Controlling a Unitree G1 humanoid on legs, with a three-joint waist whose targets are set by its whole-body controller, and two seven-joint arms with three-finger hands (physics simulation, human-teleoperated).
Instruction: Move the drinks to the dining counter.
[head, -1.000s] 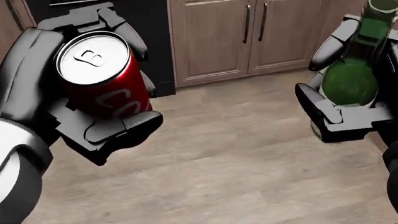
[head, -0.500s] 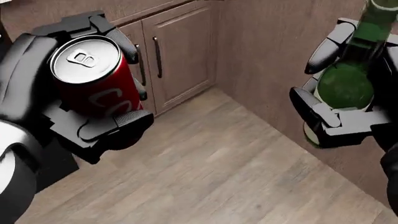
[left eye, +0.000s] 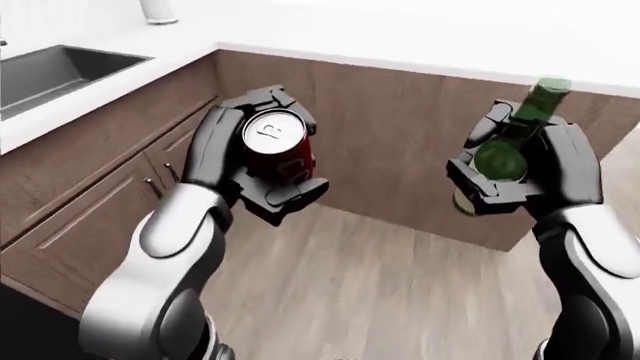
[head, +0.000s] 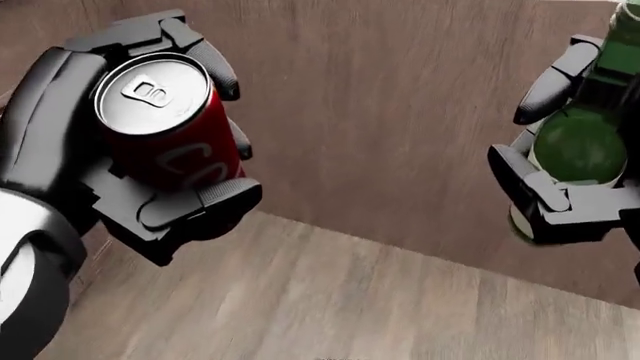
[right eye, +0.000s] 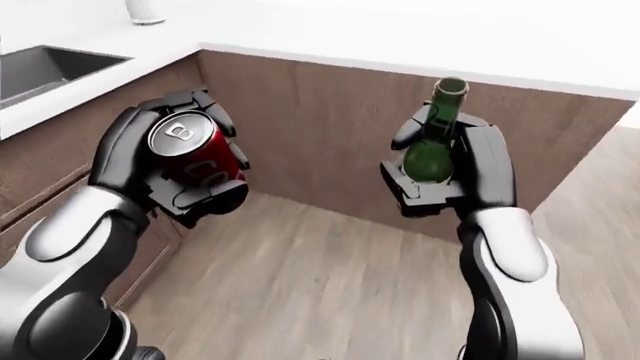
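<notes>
My left hand (head: 150, 150) is shut on a red soda can (head: 165, 124) with a silver top, held upright at the left of the head view. At the right, my right hand (head: 565, 172) is shut on a green glass bottle (head: 585, 142), whose neck rises past the top edge. Both drinks are carried in the air above the wooden floor. In the left-eye view the can (left eye: 275, 142) and the bottle (left eye: 510, 150) hang before a long white-topped counter (left eye: 450, 45) with a brown wood side.
A wood-panelled counter wall (head: 380, 112) fills the head view behind the hands. A sink (left eye: 50, 71) is set into the white worktop at the left, over brown cabinet doors (left eye: 90, 210). A white object (left eye: 158, 10) stands on that worktop near the corner. Plank floor (left eye: 380, 285) lies below.
The whole picture has swung: the cabinet doors slid out to the left and a plain wood counter wall now fills the head view. Both hands keep the same grip on can and bottle.
</notes>
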